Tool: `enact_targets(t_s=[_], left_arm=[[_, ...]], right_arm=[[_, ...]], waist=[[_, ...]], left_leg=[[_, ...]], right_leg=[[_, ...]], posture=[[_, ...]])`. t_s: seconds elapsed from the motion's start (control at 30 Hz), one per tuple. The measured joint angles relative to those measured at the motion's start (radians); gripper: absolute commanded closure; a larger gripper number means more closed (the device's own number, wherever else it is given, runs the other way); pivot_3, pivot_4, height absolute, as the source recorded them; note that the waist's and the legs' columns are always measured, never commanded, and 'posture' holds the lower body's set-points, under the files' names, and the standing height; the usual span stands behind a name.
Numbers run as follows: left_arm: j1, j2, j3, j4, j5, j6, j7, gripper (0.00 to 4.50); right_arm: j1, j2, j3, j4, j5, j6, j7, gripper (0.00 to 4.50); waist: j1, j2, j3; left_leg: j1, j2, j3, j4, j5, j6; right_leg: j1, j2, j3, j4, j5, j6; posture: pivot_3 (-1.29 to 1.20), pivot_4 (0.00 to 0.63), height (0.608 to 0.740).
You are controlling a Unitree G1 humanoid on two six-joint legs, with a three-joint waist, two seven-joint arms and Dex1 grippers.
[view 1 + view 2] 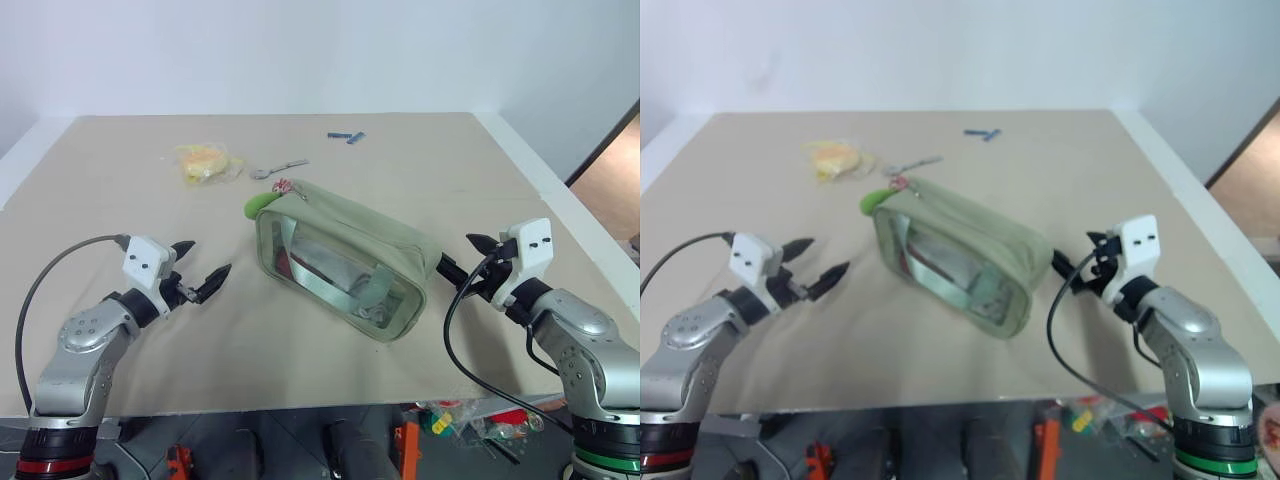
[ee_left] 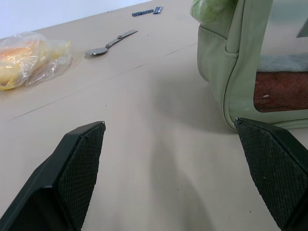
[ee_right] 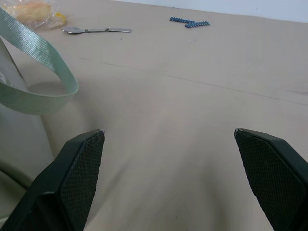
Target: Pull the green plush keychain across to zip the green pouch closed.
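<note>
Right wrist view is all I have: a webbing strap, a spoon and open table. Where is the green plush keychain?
Observer: The green plush keychain lies at the far-left end of the green pouch, the end away from your right gripper.
Operator: Is the left arm on it?
Observer: No. The left gripper is open and empty, off the pouch's left side above the table.
Operator: Anything near the keychain?
Observer: A spoon lies just beyond it, and a yellow packet further left; neither touches it.
</note>
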Motion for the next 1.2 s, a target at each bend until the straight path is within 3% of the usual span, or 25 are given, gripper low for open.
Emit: enact_targets(t_s=[0.87,1.2], left_arm=[[-0.028,0.004,-0.002,-0.006,-0.105,0.025,-0.106,0.04],[-0.141,0.204,-0.009,-0.208,-0.394,0.273,-0.314,0.04]], right_arm=[[0.022,0.030,-0.003,0.003,-0.030,-0.044,-0.051,0.02],[0.001,0.031,-0.007,0.004,-0.034,-0.042,-0.069,0.02]], waist=[[0.000,0.000,0.000],[-0.002,0.000,0.000]], left_leg=[[0.000,0.000,0.001,0.000,0.000,0.000],[0.000,0.000,0.001,0.000,0.000,0.000]], right_leg=[[0.000,0.000,0.001,0.000,0.000,0.000],[-0.001,0.001,0.002,0.000,0.000,0.000]], posture=[[0.00,0.150,0.740],[0.00,0.150,0.740]])
